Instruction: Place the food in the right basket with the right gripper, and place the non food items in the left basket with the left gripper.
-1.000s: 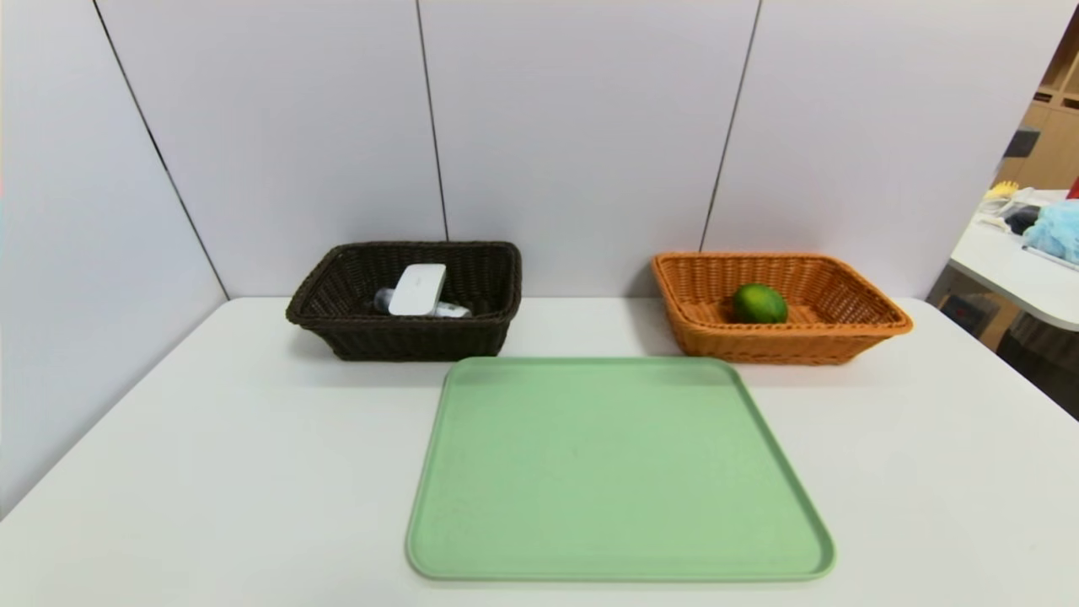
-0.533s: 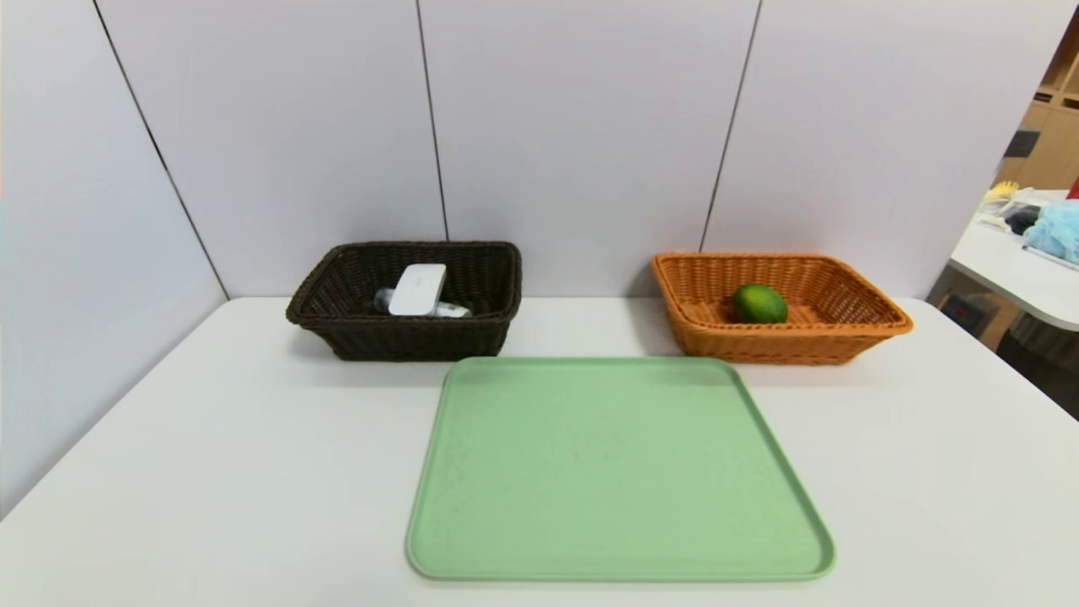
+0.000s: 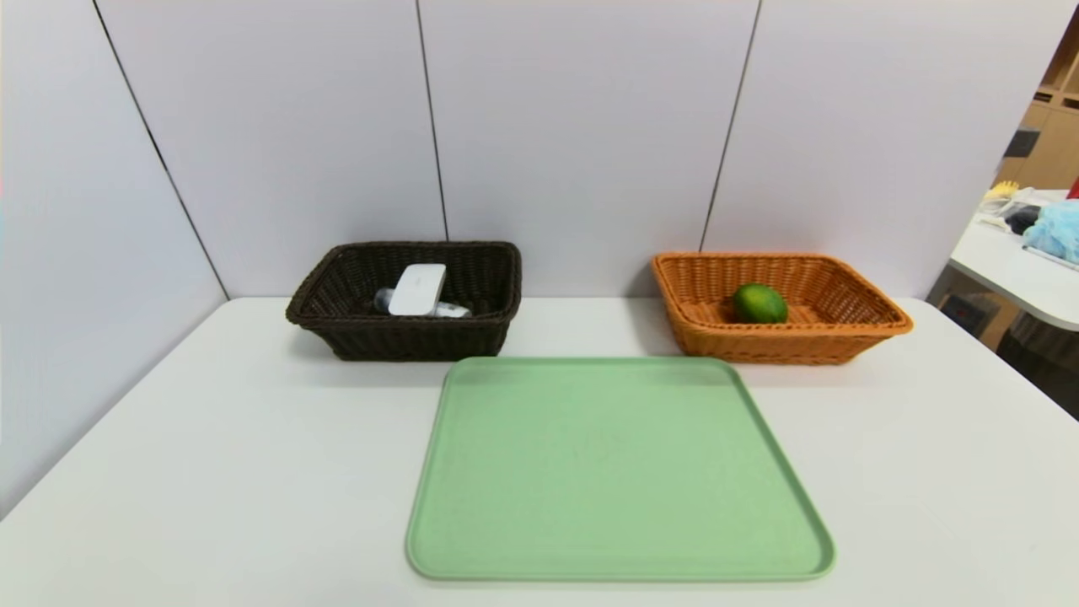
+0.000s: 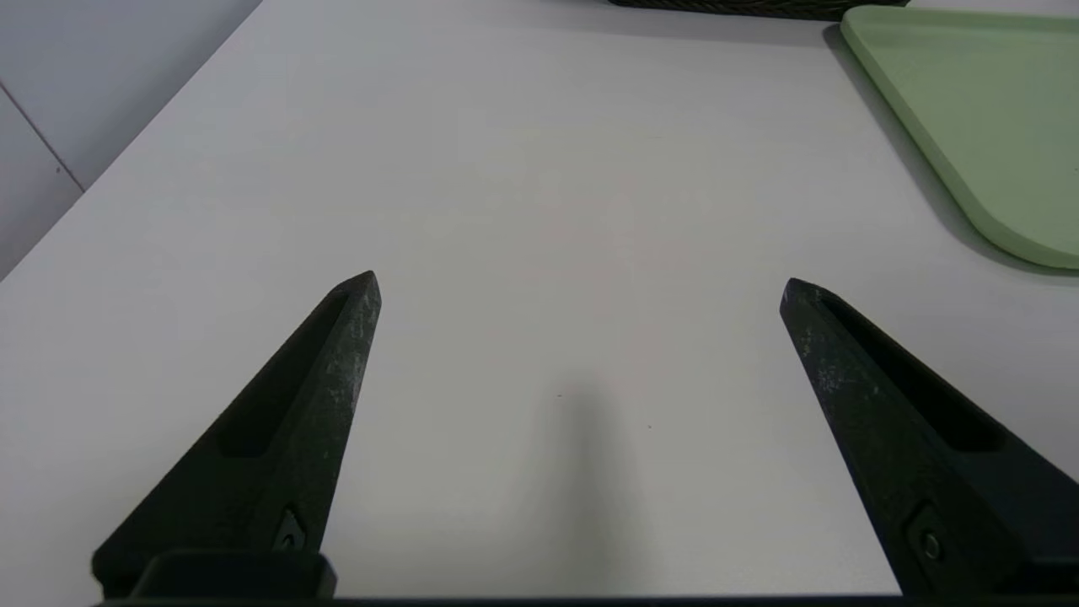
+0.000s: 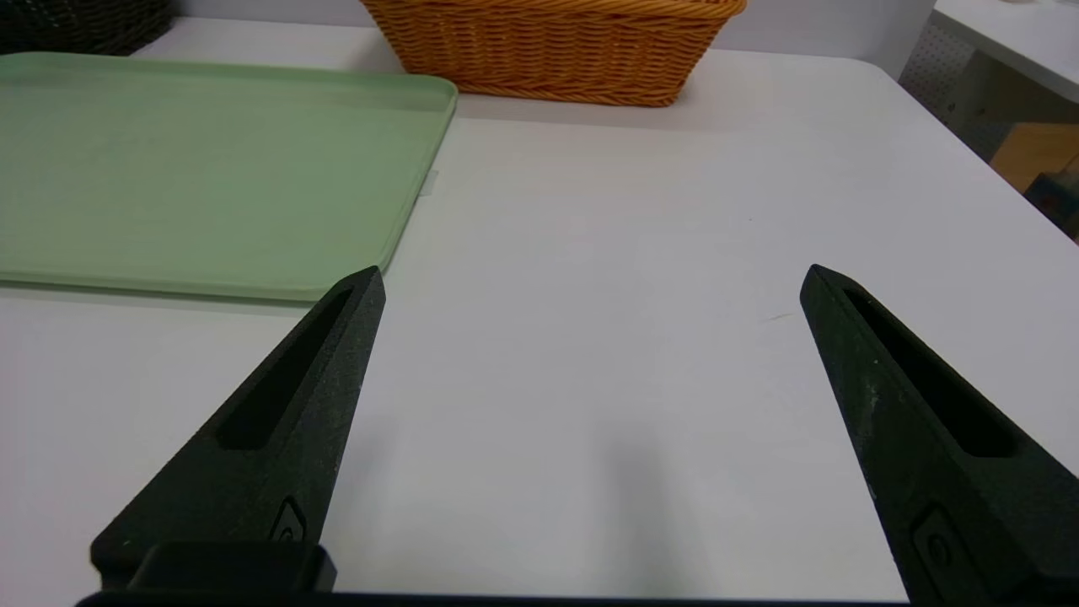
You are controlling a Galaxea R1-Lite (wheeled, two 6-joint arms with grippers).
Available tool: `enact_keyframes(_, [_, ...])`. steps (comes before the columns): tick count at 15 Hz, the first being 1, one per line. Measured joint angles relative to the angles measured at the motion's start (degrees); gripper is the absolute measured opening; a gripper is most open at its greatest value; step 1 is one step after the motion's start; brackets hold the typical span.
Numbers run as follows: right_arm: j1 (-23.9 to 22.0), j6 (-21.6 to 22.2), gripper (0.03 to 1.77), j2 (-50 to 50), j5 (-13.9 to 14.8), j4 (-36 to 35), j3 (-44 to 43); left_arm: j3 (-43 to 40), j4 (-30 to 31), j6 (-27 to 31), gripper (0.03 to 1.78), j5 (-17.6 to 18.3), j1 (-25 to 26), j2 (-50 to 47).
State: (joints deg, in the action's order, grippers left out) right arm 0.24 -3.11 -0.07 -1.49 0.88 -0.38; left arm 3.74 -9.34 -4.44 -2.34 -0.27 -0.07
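Observation:
A glossy green fruit (image 3: pixel 759 303) lies inside the orange wicker right basket (image 3: pixel 843 337) at the back right. The dark brown left basket (image 3: pixel 337 333) at the back left holds a flat white case (image 3: pixel 418 289), which leans over a slim white bottle (image 3: pixel 445 311). Neither arm shows in the head view. My left gripper (image 4: pixel 578 287) hovers open over bare white table to the left of the tray, nothing between its fingers. My right gripper (image 5: pixel 593 278) is open over bare table to the right of the tray, the orange basket (image 5: pixel 556 51) far ahead of it.
A pale green tray (image 3: pixel 620 472) lies bare in the middle of the white table (image 3: pixel 211 472), in front of both baskets. Grey wall panels stand close behind the baskets. Another table with clutter (image 3: pixel 1033 244) sits beyond the right edge.

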Motion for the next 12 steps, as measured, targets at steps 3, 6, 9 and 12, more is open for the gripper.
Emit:
enact_keyframes(3, [0.0,0.0,1.7,0.0,0.0,0.2,0.0,0.1,-0.2,2.7,1.69,1.5,0.0,0.0])
enact_keyframes(6, [0.0,0.0,1.7,0.0,-0.3,0.0,0.0,0.1,-0.3,6.7,1.69,4.0,0.0,0.0])
enact_keyframes(9, [0.0,0.0,1.7,0.0,-0.2,-0.4,0.2,0.1,-0.2,6.7,1.69,4.0,-0.1,0.0])
enact_keyframes(12, [0.0,1.1,1.7,0.0,-0.1,-0.4,0.3,0.0,-0.1,4.7,1.69,3.4,-0.1,0.0])
